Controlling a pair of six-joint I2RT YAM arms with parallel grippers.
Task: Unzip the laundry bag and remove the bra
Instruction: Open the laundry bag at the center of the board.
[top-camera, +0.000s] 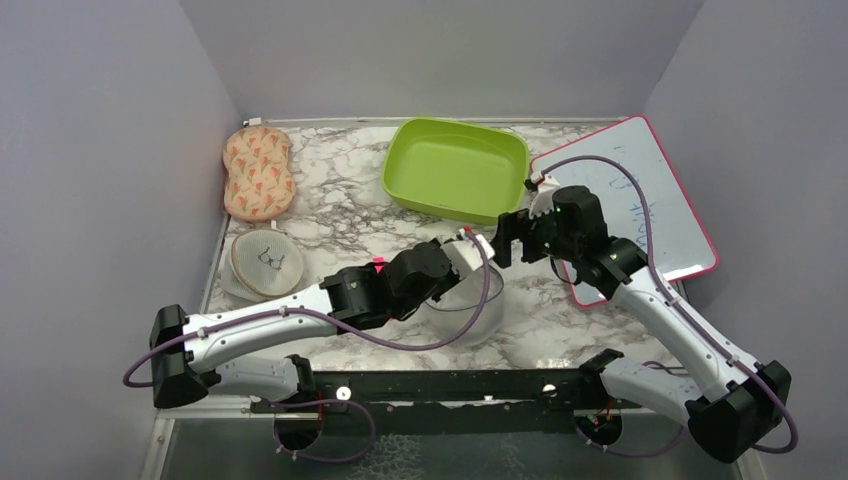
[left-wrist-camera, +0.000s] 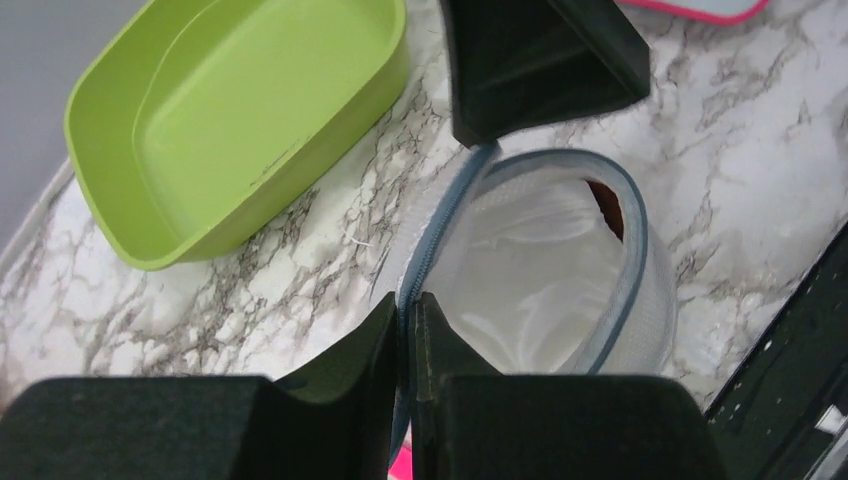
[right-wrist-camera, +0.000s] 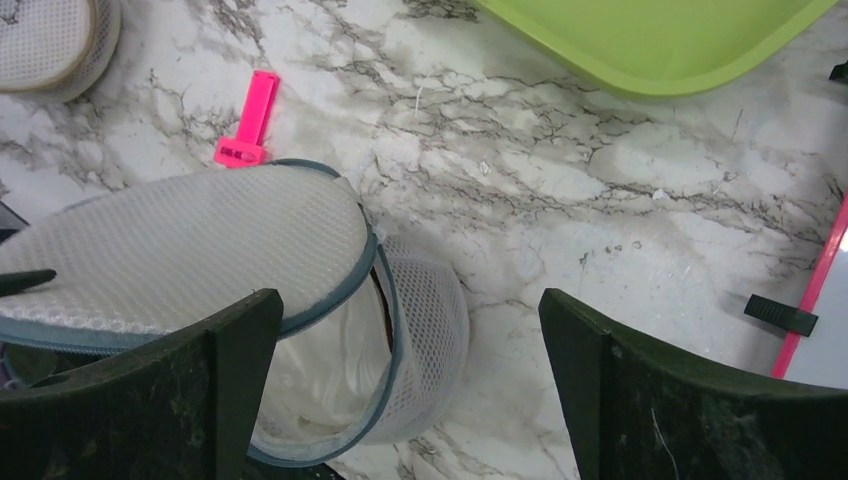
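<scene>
While the top camera hides most of the round domed laundry bag of white-grey see-through mesh with a dark zip rim (top-camera: 475, 315) under my left arm, the wrist cameras lay it bare. It sits near the middle of the white-and-grey marbled table top (top-camera: 340, 215), in front of the lime-green plastic tray (top-camera: 455, 165). Its zip is parted and the upper shell is lifted like a lid.

From the left wrist I see the left gripper (left-wrist-camera: 408, 318) pinched tight on that lid's zip rim, fingers all but touching. Inside the bag I see white fabric (left-wrist-camera: 520, 270) with a dark reddish sliver (left-wrist-camera: 605, 205) at the far edge; what that sliver is I cannot tell. The right wrist shows me the right gripper (right-wrist-camera: 410, 300) spread wide with nothing in it, hovering over the bag's open side. It also shows plainly a small pink plastic clip (right-wrist-camera: 250, 125) on the marble just beyond the bag.

Only the top view gives me the pink-framed whiteboard (top-camera: 670, 170) whole, and the peach two-lobed padded piece with an orange print (top-camera: 258, 172) at the far left.

My count: two arms, two grippers, one laundry bag, one green tray, one whiteboard, one pink clip, one printed padded piece, one beige round mesh case with a black bra icon (top-camera: 265, 262).
</scene>
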